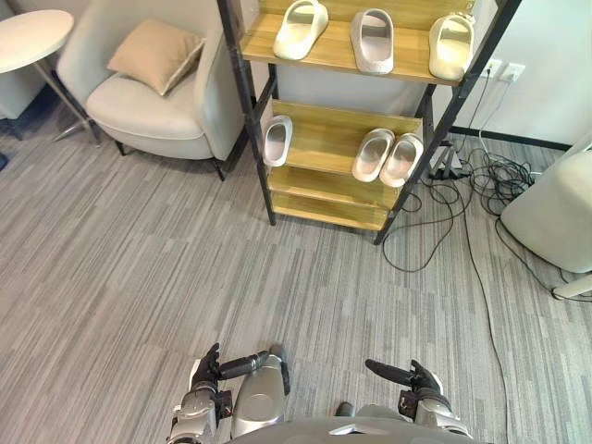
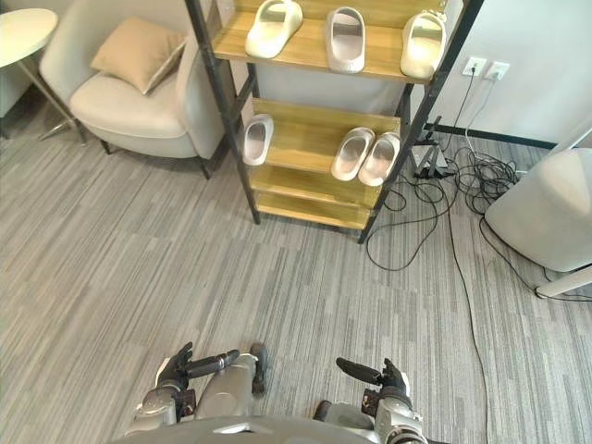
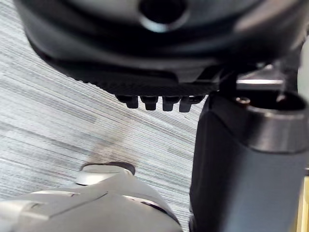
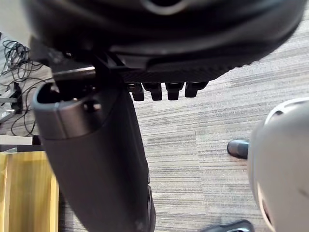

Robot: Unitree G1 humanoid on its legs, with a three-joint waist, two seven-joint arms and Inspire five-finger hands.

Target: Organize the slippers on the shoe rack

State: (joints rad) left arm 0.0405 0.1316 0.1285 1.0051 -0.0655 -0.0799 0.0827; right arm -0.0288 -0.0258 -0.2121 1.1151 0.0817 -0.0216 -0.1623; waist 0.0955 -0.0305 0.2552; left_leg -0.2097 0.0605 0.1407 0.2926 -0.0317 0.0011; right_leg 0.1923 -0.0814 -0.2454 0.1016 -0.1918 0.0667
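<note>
Wooden shoe rack (image 1: pixel 326 139) held six slippers (image 1: pixel 375 154), three upper, three middle | rack top cut off | left hand (image 1: pixel 205 368), right hand (image 1: pixel 421 377) slack-fingered, empty.

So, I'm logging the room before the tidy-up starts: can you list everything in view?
shoe rack: one, wood shelves in a black frame, ahead by the wall
top-shelf slippers: three, two cream with a pale grey one between, side by side
middle-shelf slippers: three, pale, one at the left end, a pair touching at the right
armchair: one, cream, left of the rack
cushion: one, tan, on the armchair
side table: one, white, round, far left
cables: a tangle, black, floor right of the rack
wall sockets: two, white, behind the cables
left hand: dark, low, open, holding nothing
right hand: dark, low, open, holding nothing
</note>
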